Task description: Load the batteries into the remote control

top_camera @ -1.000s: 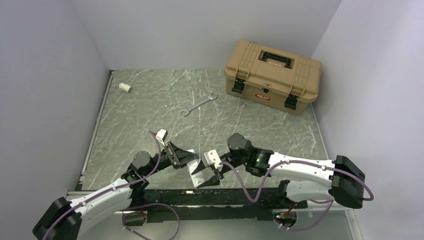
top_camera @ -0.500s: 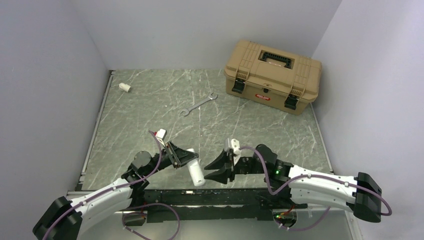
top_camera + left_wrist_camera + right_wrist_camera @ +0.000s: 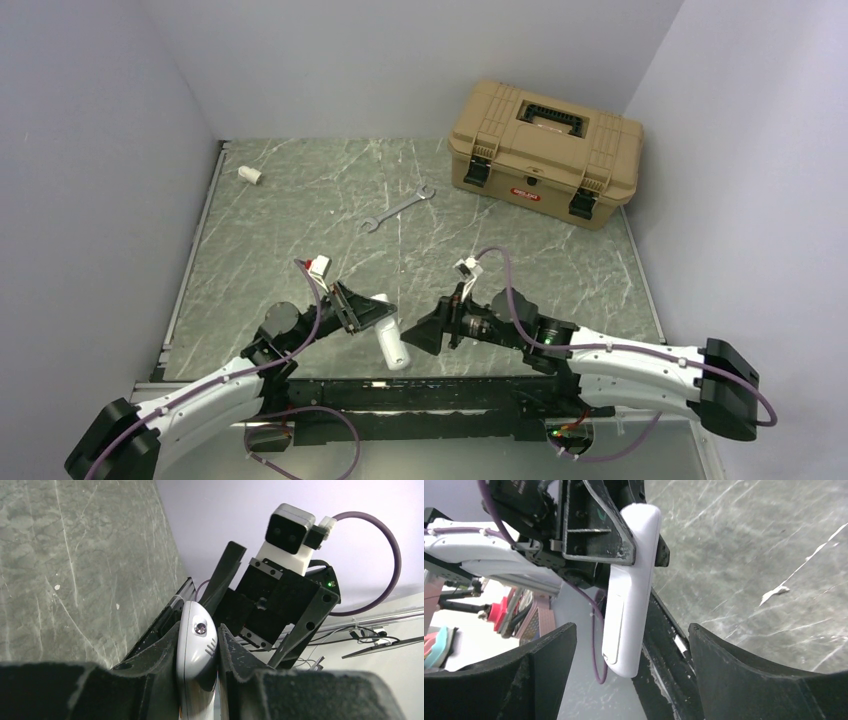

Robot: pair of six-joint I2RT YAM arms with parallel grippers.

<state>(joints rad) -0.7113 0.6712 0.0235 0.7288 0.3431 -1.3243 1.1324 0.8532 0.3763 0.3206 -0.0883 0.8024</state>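
A: Remote (image 3: 392,345) location?
B: Clamped in left hand (image 3: 378,318), above near edge of bench (image 3: 300,200). Right hand (image 3: 420,335) gapes beside it, empty.
A: Writing?
B: Only on toolbox (image 3: 545,150): red label (image 3: 524,193), too small to read.

- In my left claw (image 3: 374,314), the remote control (image 3: 393,346), at the worktop's (image 3: 300,230) near edge.
- My right claw (image 3: 424,336) just right of it.
- Behind them the wrench (image 3: 397,208); toolbox (image 3: 545,150) back right.

High rear camera overlooks table (image 3: 300,200); close wrist cameras both frame the remote control (image 3: 631,580).
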